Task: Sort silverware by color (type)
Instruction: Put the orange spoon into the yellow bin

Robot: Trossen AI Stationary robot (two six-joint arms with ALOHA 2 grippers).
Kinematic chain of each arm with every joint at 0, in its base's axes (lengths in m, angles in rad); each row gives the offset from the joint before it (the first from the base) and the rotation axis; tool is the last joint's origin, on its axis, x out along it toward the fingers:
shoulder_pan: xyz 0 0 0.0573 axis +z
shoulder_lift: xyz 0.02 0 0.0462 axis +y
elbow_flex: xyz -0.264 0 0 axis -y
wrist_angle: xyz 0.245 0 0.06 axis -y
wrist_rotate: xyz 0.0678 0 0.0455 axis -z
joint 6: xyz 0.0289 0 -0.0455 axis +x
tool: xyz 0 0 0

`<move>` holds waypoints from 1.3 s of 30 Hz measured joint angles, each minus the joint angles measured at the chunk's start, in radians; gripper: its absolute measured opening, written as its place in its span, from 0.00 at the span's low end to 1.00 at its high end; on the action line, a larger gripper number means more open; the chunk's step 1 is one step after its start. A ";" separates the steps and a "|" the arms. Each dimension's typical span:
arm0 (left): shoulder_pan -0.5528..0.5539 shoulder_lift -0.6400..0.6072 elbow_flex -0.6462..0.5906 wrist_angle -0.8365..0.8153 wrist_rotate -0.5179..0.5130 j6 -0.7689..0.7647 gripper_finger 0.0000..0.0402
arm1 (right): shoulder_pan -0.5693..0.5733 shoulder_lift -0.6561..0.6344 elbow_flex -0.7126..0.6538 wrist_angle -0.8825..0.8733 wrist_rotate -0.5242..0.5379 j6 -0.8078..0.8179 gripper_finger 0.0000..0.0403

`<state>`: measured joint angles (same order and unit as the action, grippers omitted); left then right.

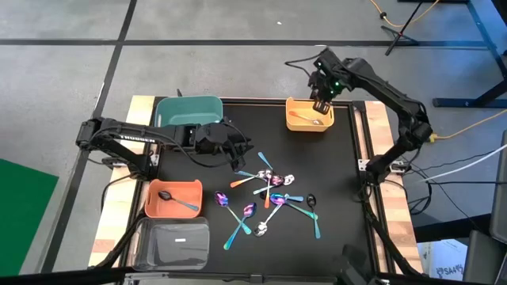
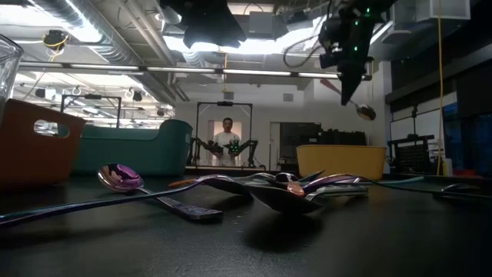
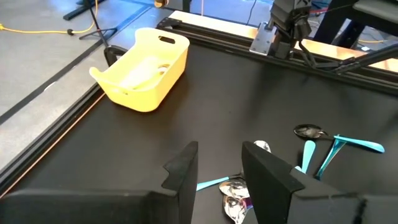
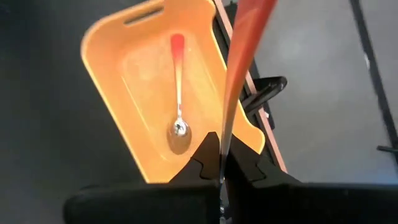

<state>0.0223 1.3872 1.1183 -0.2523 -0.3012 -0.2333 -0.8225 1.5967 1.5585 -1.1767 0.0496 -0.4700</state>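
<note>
Right pincer [image 4: 221, 163]: pressed together on the handle of an orange-copper spoon [image 4: 239, 68], hanging over the yellow bin [image 1: 295, 120] at the bench's far right corner.
Yellow bin: one orange-handled spoon [image 4: 178, 93] lies inside.
Left pincer [image 3: 219, 163]: fingers spread, holding nothing, above the bench [image 1: 333, 206] beside the teal bin [image 1: 186, 109].
Bins: four, namely teal, yellow, orange bin [image 1: 154, 207] and clear bin [image 1: 170, 241]; the orange one holds one black spoon [image 1: 176, 199].
Loose spoons [image 1: 273, 202]: about a dozen in one cluster at bench centre, teal, purple, silver, black.
Open room: bare bench between the cluster and the yellow bin, also along the near right edge.
</note>
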 joint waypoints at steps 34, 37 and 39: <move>0.000 0.000 0.000 -0.002 -0.001 0.000 0.29 | -0.056 0.418 0.000 0.110 -0.114 -0.061 0.00; 0.000 0.000 0.000 -0.001 -0.001 0.000 0.29 | -0.055 0.436 0.000 0.110 -0.114 -0.061 0.00; 0.001 0.000 0.000 -0.001 -0.001 0.000 0.29 | -0.055 0.444 0.000 0.111 -0.113 -0.061 0.00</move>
<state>0.0231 1.3872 1.1183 -0.2536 -0.3023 -0.2337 -0.8780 2.0406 1.5585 -1.0653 -0.0635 -0.5312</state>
